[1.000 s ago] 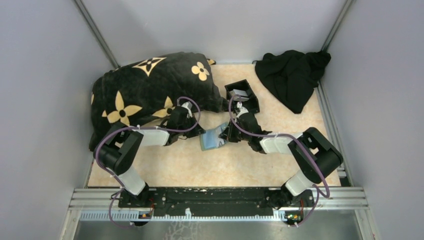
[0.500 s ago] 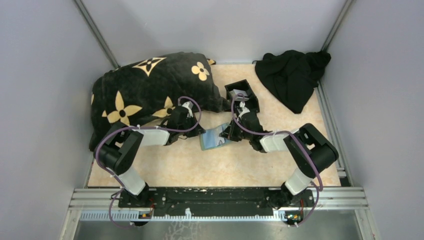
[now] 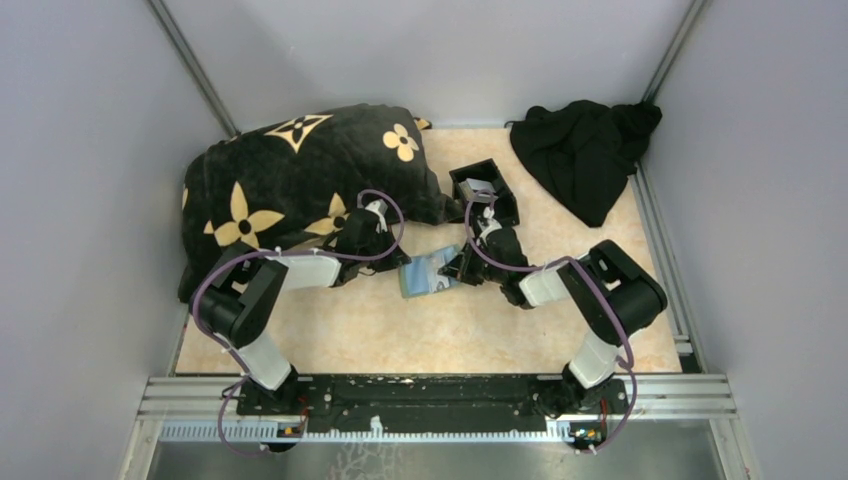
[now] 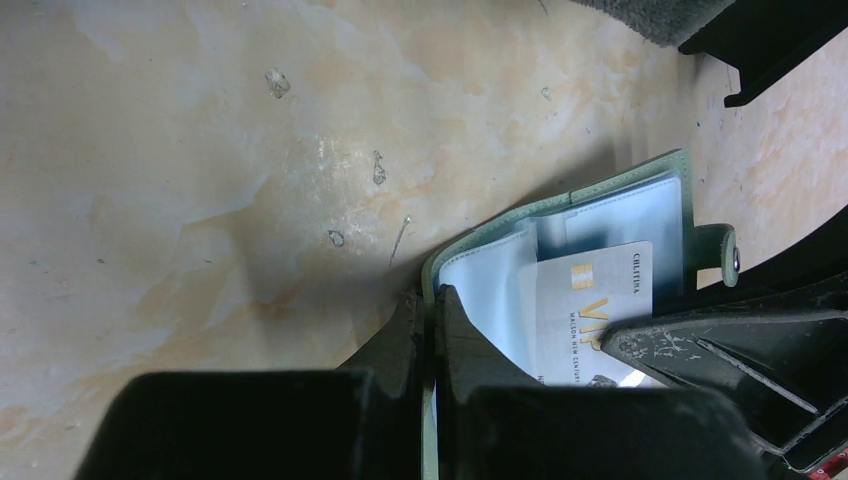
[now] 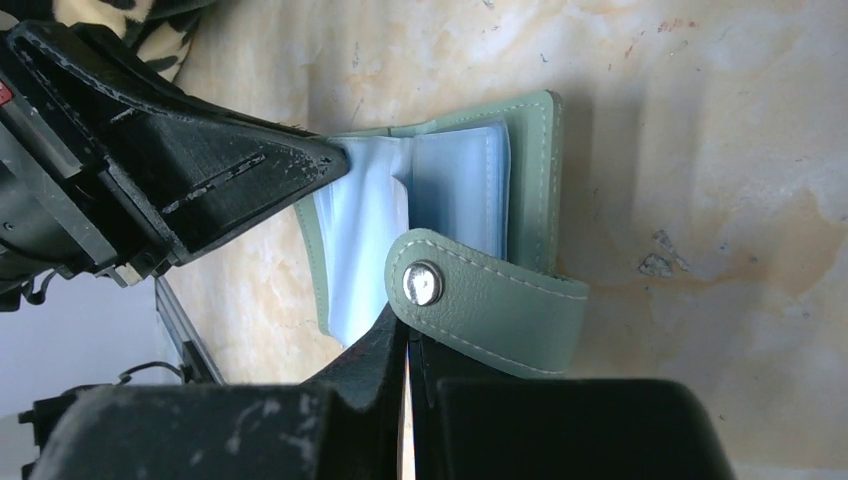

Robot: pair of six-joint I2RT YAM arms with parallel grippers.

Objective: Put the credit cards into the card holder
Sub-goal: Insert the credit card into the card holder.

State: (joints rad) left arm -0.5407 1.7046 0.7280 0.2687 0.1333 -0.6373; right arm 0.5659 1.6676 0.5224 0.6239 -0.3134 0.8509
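As seen from above, left arm (image 3: 300,272): elbow folded back over the left side of the table (image 3: 330,330), forearm running right, wrist beside the pillow (image 3: 300,175), pointed at table centre.
Right arm (image 3: 545,285): elbow folded out to the right, forearm running left, wrist just in front of the black box (image 3: 503,180), angled down toward the same spot.
Left gripper (image 4: 430,300): closed, pinching the green edge of the card holder (image 5: 530,170).
Right gripper (image 5: 405,350): closed on a thin pale edge, matching the credit card (image 4: 590,310); strap (image 5: 500,300) lying across the fingertips.
Gripper spacing: near each other, on opposite sides of the holder, apart.
Arms: 2, grippers: 2.
Card holder: 1, sage green, lying open at table centre between the 2 grippers, clear sleeves (image 5: 455,185) exposed.
Strap: 1, green, stitched, with 1 metal snap stud (image 5: 424,283) facing up.
Credit card: 1 in clear sight, pale face with gold lettering, lying over the sleeves inside the open holder, 1 end hidden under the right gripper.
Black box: 1, open-topped, beyond the holder; pale contents inside, count not readable.
Pillow: 1, black with gold flower pattern, far left.
Black cloth (image 3: 585,150): 1, bunched in the far right corner.
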